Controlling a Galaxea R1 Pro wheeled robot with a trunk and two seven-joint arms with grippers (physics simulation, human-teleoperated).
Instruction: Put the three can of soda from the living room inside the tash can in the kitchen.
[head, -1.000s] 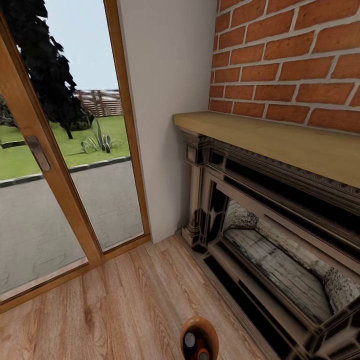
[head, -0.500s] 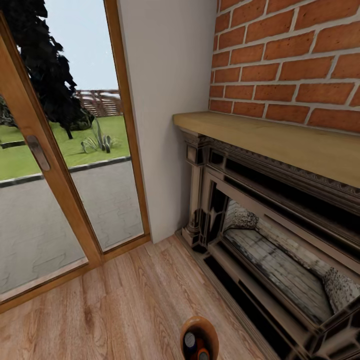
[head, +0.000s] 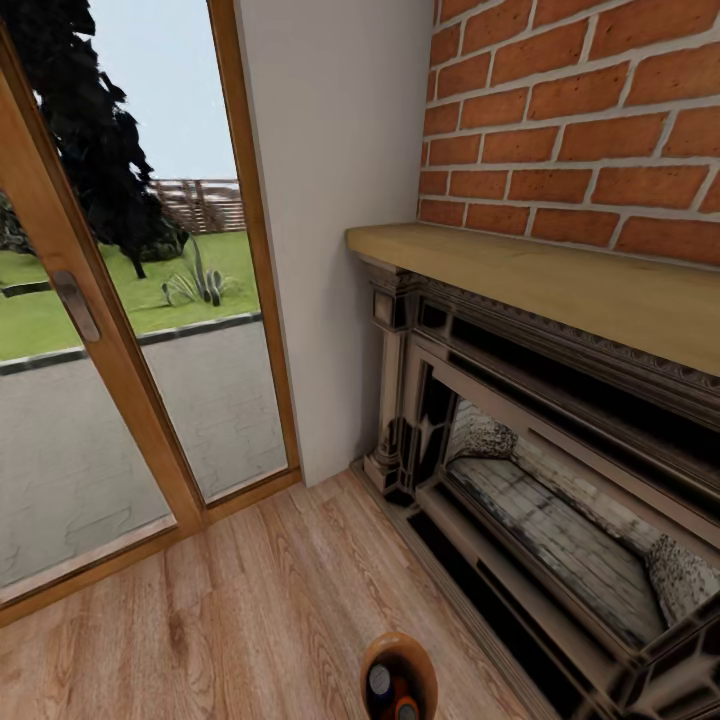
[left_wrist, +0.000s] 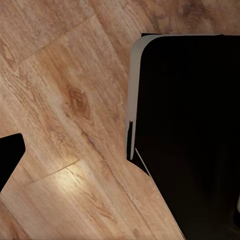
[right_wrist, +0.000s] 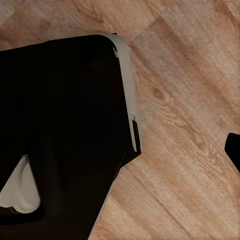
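The head view has the tash can (head: 399, 676) at the bottom edge on the wood floor (head: 230, 610), two grey can tops (head: 380, 681) showing inside its brown rim; open boards run from it to the glass door (head: 120, 350), while the dark fireplace (head: 560, 500) under the brick chimney (head: 580, 120) hems its other side. Each wrist view adds a black, pale-edged robot body panel (left_wrist: 190, 130) (right_wrist: 60, 130) over floorboards. Neither arm's fingers can be made out, so I cannot tell whether they are apart or together.

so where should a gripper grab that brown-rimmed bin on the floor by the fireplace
Probably the trash can's brown rim, from straight above: its round mouth faces up with can tops inside, leaving the rim exposed. Its side walls are cut off at the head view's bottom edge.
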